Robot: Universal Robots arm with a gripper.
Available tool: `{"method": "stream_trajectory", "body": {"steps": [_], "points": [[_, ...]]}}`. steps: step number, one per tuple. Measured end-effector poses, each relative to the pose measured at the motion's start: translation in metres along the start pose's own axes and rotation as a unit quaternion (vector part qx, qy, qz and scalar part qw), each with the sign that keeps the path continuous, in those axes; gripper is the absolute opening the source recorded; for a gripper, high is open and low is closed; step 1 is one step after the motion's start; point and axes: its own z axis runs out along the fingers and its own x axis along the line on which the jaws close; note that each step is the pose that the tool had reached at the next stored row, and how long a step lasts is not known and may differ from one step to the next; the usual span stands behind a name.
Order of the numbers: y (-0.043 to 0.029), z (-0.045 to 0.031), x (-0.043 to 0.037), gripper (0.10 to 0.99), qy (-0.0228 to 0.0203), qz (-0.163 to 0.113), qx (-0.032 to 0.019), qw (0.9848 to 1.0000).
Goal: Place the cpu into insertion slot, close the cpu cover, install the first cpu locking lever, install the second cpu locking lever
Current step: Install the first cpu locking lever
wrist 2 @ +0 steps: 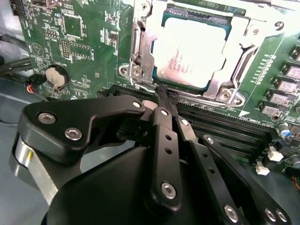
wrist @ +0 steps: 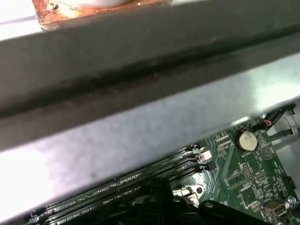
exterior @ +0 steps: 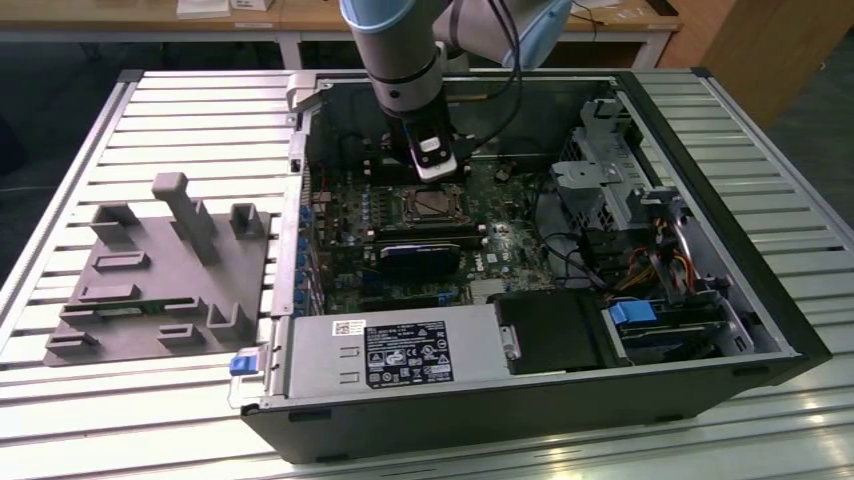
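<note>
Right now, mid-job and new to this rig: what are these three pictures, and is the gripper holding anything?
The exterior view shows a robot arm reaching into an open computer case on a slatted table, with a grey fixture on the exterior view's left. Two more cameras ride at the wrist. In the second wrist view the gripper, shut and holding nothing, sits by the cpu cover, which frames the cpu. The first wrist view shows the memory slots.

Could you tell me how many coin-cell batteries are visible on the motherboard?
1: the coin-cell battery sits on the green motherboard past the memory slots' ends, in both wrist views. Others may hide behind the gripper.
</note>
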Motion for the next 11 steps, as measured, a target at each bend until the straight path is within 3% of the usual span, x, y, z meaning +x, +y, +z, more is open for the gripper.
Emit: {"method": "stream_trajectory", "body": {"steps": [4, 11], "points": [[0.0002, -0.0005, -0.0001, 0.102, 0.0007, 0.000, -0.0016, 1.0000], [0.0024, -0.0090, -0.0017, 0.102, -0.0011, -0.001, 0.0030, 1.0000]]}}
